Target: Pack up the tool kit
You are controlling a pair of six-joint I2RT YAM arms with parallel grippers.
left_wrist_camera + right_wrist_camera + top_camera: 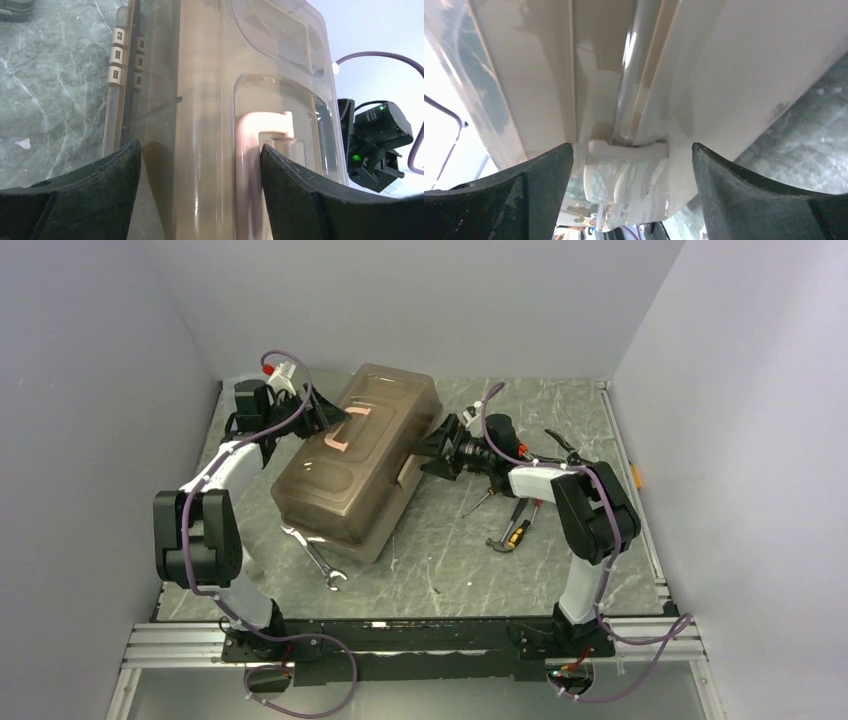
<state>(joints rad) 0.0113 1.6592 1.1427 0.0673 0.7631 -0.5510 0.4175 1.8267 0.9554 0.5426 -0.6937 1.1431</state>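
Observation:
The tan-brown toolbox [355,475] lies slantwise mid-table with its smoky lid down and the pink handle [345,430] flat on top. My left gripper [322,418] hovers open at the lid's far left; in the left wrist view its fingers straddle the lid's ridge [200,165], the right one beside the pink handle [247,150]. My right gripper [437,447] stands open at the box's right side, with the clear latch [626,172] between its fingers [631,165], untouched. A steel wrench [316,556] lies by the box's near corner. A hammer [510,536], screwdrivers [478,503] and pliers [560,446] lie to the right.
Grey walls close in the table on three sides, and a metal rail runs along the near edge [420,640]. A dark flat case [15,7] shows at the far left corner in the left wrist view. The box's hinge row [120,55] faces left.

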